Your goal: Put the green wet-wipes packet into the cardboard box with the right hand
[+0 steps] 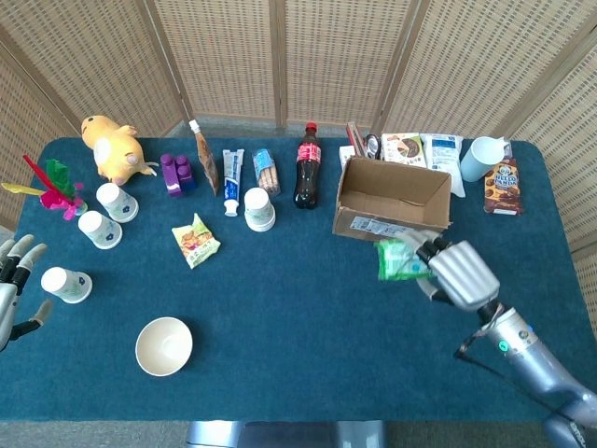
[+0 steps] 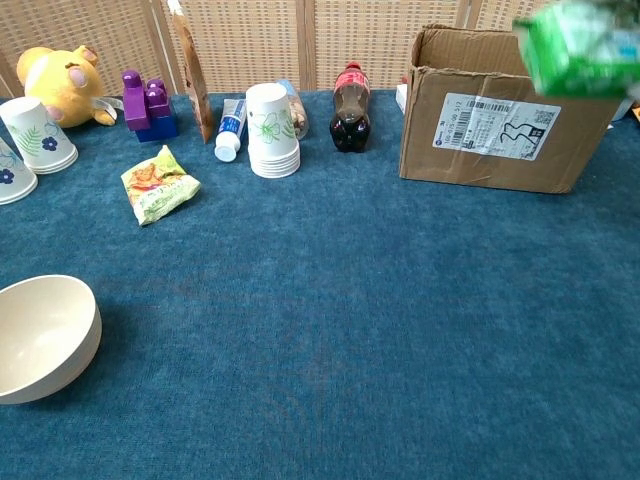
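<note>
Holding the green wet-wipes packet (image 1: pixel 401 260) up off the blue surface (image 1: pixel 298 308), the right hand (image 1: pixel 454 273) has its fingers (image 1: pixel 431 250) wrapped around it, just in front of the cardboard box (image 1: pixel 392 203). Left hand (image 1: pixel 13 280) sits at the left edge near a paper cup (image 1: pixel 65 285), fingers spread, holding nothing.

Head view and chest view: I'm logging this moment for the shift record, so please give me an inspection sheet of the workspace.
Surface: blue carpeted table.
Job's things: green wet-wipes packet held in the air at the near wall of the open brown cardboard box, not inside.
Clutter: cream bowl, paper cups, cola bottle, yellow plush toy, snack packs.
Hands: right hand grips packet; left hand holds nothing, fingers apart.
Cables: black cable along right forearm.
Surroundings: woven screens.
</note>
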Available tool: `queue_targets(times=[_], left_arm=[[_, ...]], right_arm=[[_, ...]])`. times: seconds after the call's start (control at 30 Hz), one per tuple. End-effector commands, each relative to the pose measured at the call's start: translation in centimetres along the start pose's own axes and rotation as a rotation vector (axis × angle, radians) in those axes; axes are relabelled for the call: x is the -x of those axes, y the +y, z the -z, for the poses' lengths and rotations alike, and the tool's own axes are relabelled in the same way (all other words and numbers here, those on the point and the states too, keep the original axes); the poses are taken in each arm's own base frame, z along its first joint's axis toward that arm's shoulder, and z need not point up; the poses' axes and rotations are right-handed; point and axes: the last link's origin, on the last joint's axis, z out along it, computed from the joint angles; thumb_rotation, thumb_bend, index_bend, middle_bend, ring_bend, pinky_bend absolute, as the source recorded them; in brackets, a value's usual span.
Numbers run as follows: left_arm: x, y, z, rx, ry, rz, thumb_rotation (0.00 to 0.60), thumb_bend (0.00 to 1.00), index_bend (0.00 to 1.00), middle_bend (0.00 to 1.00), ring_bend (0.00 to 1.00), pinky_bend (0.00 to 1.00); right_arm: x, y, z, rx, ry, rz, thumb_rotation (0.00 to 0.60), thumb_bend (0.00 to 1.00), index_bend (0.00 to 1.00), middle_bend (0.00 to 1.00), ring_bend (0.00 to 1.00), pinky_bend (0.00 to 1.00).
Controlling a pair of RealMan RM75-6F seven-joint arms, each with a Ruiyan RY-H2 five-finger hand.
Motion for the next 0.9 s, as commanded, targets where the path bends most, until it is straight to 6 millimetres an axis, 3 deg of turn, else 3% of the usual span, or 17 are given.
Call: queue_targets(times=[0.03, 0.17, 0.4, 0.6, 0.67, 0.77, 0.83, 0.9], left_arm=[[0.1, -0.1, 0.1, 0.001, 0.0, 0.003, 0.6, 0.38, 0.11, 0.0, 0.0, 0.0], [0.1, -0.4, 0.2, -0.009, 0.004, 0.003, 0.6, 0.38, 0.11, 0.0, 0.0, 0.0], [-0.1, -0.7, 0.2, -0.019, 0.008, 0.001, 0.6, 0.38, 0.11, 0.0, 0.0, 0.0], [-0.2, -1.0, 0.1, -0.032, 0.01, 0.0, 0.6, 0.38, 0.11, 0.0, 0.0, 0.0], [-0.2, -1.0, 0.1, -0.034, 0.008, 0.0, 0.6, 0.38, 0.11, 0.0, 0.0, 0.0], [-0.2, -1.1, 0.1, -0.033, 0.009, 0.002, 0.6, 0.38, 0.11, 0.0, 0.0, 0.0], [-0.2, -1.1, 0.1, -0.032, 0.012, 0.003, 0.6, 0.38, 0.11, 0.0, 0.0, 0.0], [-0.3, -1.1, 0.2, -0.032, 0.016, 0.003, 0.6, 0.38, 0.11, 0.0, 0.0, 0.0]], right_arm=[[-4.2, 0.9, -5.8, 0.063, -0.001, 0.022, 0.6, 0.63, 0.44, 0.49, 0.49, 0.77], [-5.5, 1.0, -9.0, 0.096, -0.025, 0.039, 0.6, 0.63, 0.44, 0.49, 0.49, 0.77], [-5.6, 1.6, -13.6, 0.162, -0.069, 0.073, 0.6, 0.63, 0.44, 0.48, 0.49, 0.77], [-5.3, 1.2, -15.0, 0.188, -0.108, 0.059, 0.6, 0.58, 0.32, 0.41, 0.42, 0.77], [-5.0, 1.0, -14.8, 0.183, -0.13, 0.07, 0.6, 0.57, 0.21, 0.35, 0.38, 0.75], [-4.7, 0.8, -14.4, 0.185, -0.178, 0.041, 0.6, 0.53, 0.02, 0.17, 0.24, 0.66], [-4.7, 0.8, -14.1, 0.19, -0.199, 0.024, 0.6, 0.49, 0.0, 0.05, 0.14, 0.59], [-4.9, 0.7, -13.8, 0.193, -0.205, 0.018, 0.6, 0.39, 0.0, 0.0, 0.05, 0.53]])
